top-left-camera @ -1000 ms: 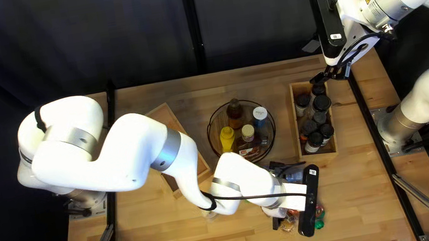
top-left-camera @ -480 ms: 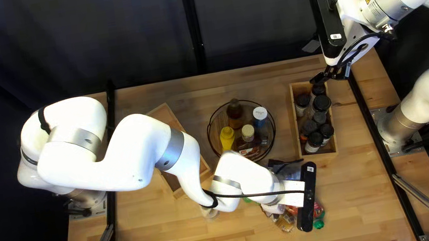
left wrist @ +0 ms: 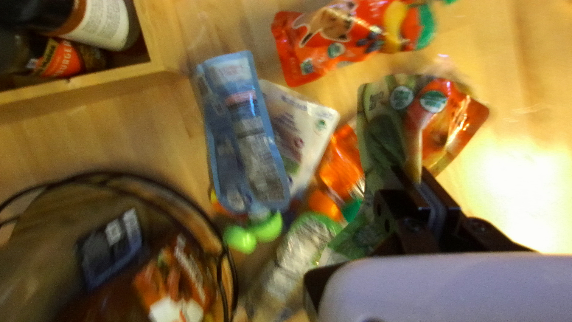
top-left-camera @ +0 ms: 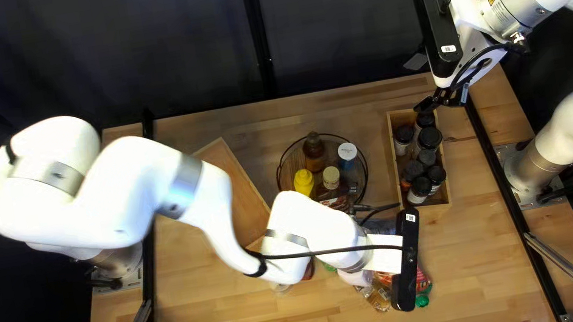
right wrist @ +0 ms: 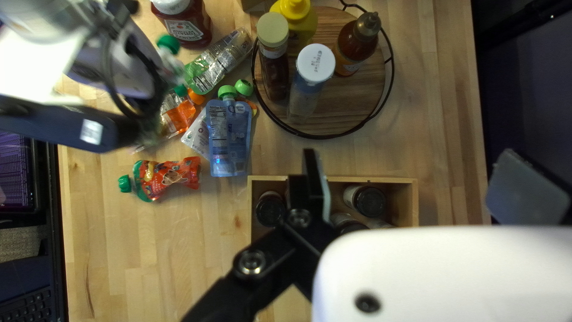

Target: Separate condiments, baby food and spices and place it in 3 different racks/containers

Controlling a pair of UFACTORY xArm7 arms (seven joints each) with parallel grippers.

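My left gripper (top-left-camera: 403, 261) is low over the pouches; in the left wrist view its fingers (left wrist: 420, 179) pinch a green-and-orange pouch (left wrist: 387, 128). A blue pouch (left wrist: 244, 137) overlaps a white one (left wrist: 298, 134), beside a red pouch (left wrist: 348, 36) and an orange one (left wrist: 342, 164). At the top right of the top left view my right gripper (top-left-camera: 421, 82) is raised; in the right wrist view it (right wrist: 423, 185) stands open above a wooden crate (right wrist: 411, 206) of dark-lidded jars. Sauce bottles, one yellow (top-left-camera: 303, 183), stand in a round wire-rimmed tray (top-left-camera: 280, 177).
Another wooden crate (top-left-camera: 243, 198) lies left of the tray, partly behind my left arm. Near the pouches, a red bottle (right wrist: 189, 27) stands and a clear green-ended packet (right wrist: 217, 65) lies on the table. A keyboard (right wrist: 27, 304) and a screen are beyond the table's edge.
My left arm's elbow has swung left, uncovering more of the left crate, and its wrist has shifted slightly up and left in the top left view. The right arm has stayed still.
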